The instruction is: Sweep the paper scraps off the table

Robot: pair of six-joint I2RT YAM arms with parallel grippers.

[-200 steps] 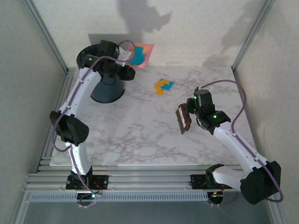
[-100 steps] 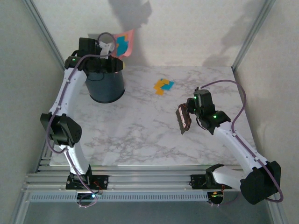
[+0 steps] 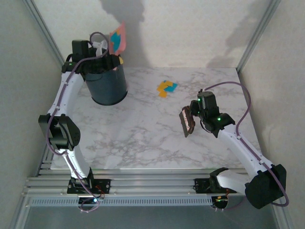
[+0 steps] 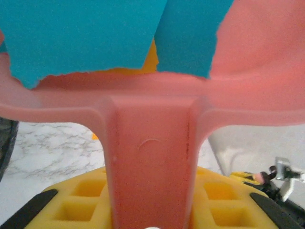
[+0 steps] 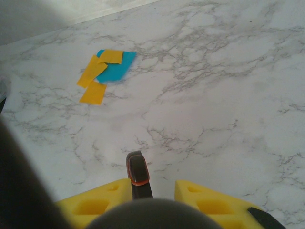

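Your paper scraps point(image 3: 167, 88) lie clustered on the table point(image 3: 143, 138) near the middle of its far edge. More sit in the pink dustpan point(image 3: 116, 42), tilted above the dark bin point(image 3: 107, 86) at the far-left corner. Your left gripper point(image 4: 151, 191) clamps the dustpan's handle, and your right gripper point(image 5: 152, 188) is closed on a brush point(image 3: 187, 123).

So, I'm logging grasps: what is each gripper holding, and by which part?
The left gripper clamps the pink dustpan by its handle; the right gripper grips a small brush by its dark handle.
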